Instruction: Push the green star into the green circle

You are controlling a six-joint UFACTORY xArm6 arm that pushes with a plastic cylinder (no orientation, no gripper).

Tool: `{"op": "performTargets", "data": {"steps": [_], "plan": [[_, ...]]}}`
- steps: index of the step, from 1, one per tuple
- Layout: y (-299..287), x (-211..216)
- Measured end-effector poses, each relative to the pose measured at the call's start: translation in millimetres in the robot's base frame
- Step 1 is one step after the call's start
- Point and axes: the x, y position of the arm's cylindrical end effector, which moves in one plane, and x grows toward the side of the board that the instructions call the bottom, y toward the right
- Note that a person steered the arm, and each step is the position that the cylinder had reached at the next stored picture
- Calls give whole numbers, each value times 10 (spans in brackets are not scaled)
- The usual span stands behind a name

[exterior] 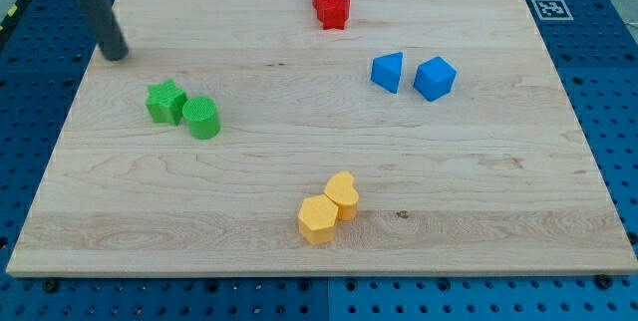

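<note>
The green star [165, 101] lies on the wooden board at the view's left. The green circle [201, 118], a short cylinder, stands just right of it and slightly lower, touching or nearly touching it. My tip [117, 54] rests on the board up and to the left of the green star, about a block's width away from it. The rod leans up toward the view's top left corner.
Two red blocks [329, 3] sit together at the top centre. A blue triangle [388, 71] and a blue cube [435, 78] lie at the right. Two yellow blocks [328, 208] touch near the bottom centre. The board [498, 211] edges border blue pegboard.
</note>
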Motion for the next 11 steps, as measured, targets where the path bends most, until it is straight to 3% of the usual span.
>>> {"op": "performTargets", "data": {"steps": [3, 6, 9, 10, 11], "plan": [[296, 427], [1062, 721], [1483, 107], [1430, -303], [1337, -379]]}}
